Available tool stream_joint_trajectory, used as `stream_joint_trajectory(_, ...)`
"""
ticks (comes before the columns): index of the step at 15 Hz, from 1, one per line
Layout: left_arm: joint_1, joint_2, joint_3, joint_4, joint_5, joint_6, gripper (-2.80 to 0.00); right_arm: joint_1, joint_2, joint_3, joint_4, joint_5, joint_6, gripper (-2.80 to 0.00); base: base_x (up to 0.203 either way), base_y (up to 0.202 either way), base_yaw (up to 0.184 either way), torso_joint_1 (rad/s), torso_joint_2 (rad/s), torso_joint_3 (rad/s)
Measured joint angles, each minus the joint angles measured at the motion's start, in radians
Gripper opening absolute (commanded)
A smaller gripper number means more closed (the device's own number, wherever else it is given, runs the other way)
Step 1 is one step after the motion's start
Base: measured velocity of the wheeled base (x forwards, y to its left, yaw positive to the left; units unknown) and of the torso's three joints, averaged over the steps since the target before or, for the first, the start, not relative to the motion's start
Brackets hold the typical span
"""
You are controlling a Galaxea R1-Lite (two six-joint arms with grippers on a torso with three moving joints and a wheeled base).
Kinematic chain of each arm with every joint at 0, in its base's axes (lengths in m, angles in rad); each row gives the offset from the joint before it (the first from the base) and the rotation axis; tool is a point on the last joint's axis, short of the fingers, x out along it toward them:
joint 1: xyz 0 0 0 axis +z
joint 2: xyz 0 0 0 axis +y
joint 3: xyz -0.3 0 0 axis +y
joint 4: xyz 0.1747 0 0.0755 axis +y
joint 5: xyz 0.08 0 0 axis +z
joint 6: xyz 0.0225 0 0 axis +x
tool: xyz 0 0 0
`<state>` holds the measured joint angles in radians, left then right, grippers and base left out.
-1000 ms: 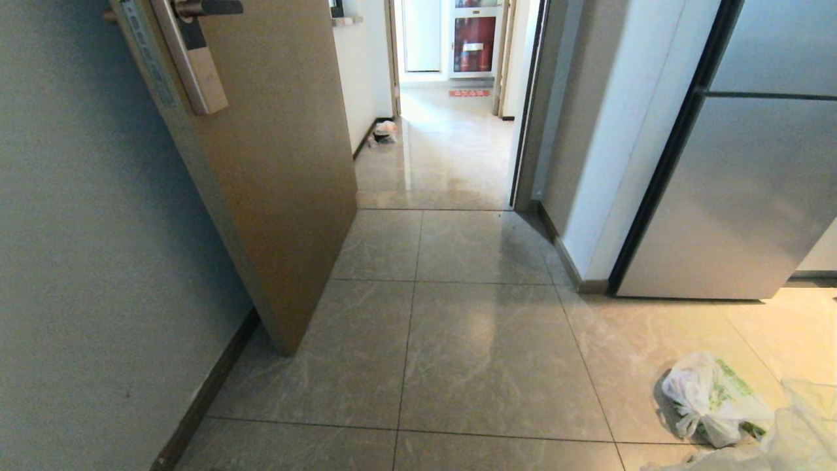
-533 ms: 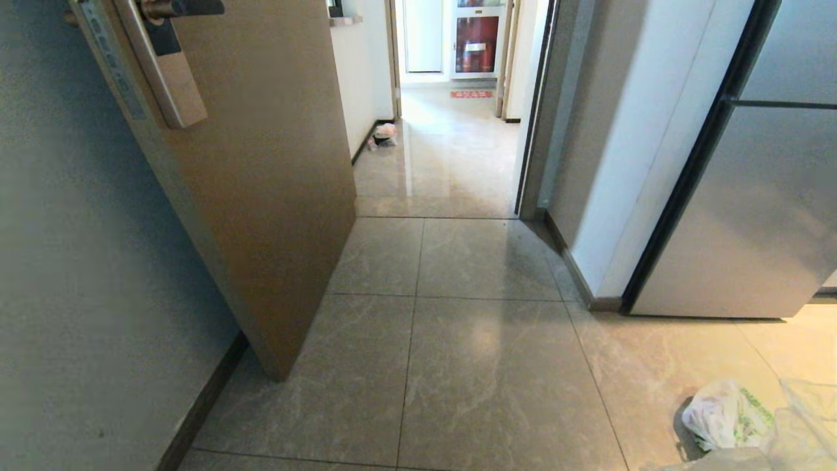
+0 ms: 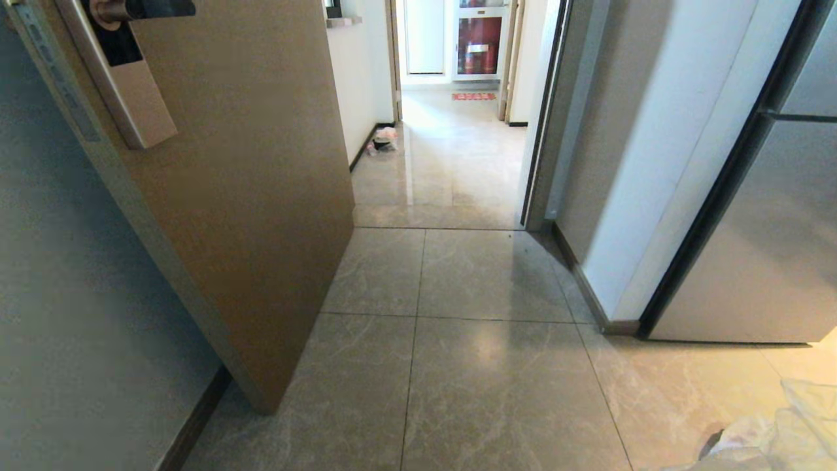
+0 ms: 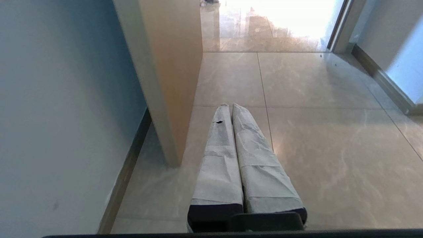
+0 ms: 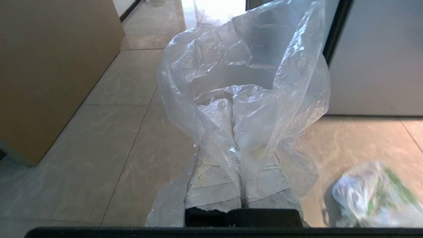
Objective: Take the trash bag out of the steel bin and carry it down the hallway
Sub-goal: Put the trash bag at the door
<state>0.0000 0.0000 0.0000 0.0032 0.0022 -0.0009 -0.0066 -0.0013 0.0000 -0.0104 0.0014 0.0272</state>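
Observation:
The clear, crinkly trash bag (image 5: 264, 66) hangs from my right gripper (image 5: 232, 107), whose white-wrapped fingers are shut on a pinch of its plastic; the film drapes over both fingers. A corner of the same bag (image 3: 778, 432) shows at the head view's lower right. My left gripper (image 4: 230, 105) is shut with nothing in it, held low over the floor tiles beside the door's edge. Ahead, through the open doorway, runs the hallway (image 3: 444, 157) with glossy tiles and a red mat (image 3: 473, 96) at its far end. The steel bin is out of view.
A brown door (image 3: 248, 183) stands open on the left, close to a grey wall. On the right are a white wall corner (image 3: 628, 196) and a steel fridge (image 3: 765, 248). A small knotted bag (image 3: 384, 139) lies by the hallway's left baseboard. A white bag with green print (image 5: 373, 195) lies beside my right gripper.
The whole head view has shifted: door, doorway and fridge have come nearer and larger. The white bag with green print has slid out of the lower right corner.

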Motion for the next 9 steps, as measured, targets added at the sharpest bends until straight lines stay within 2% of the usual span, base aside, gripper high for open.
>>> stream_joint_trajectory(9,0.000,0.000,0.000,0.000,0.000,0.000,-2.80,0.000,0.000,0.000,0.000,-0.001,0.000,-2.80,0.193,0.000,0.001,0.003,0.00,0.003)
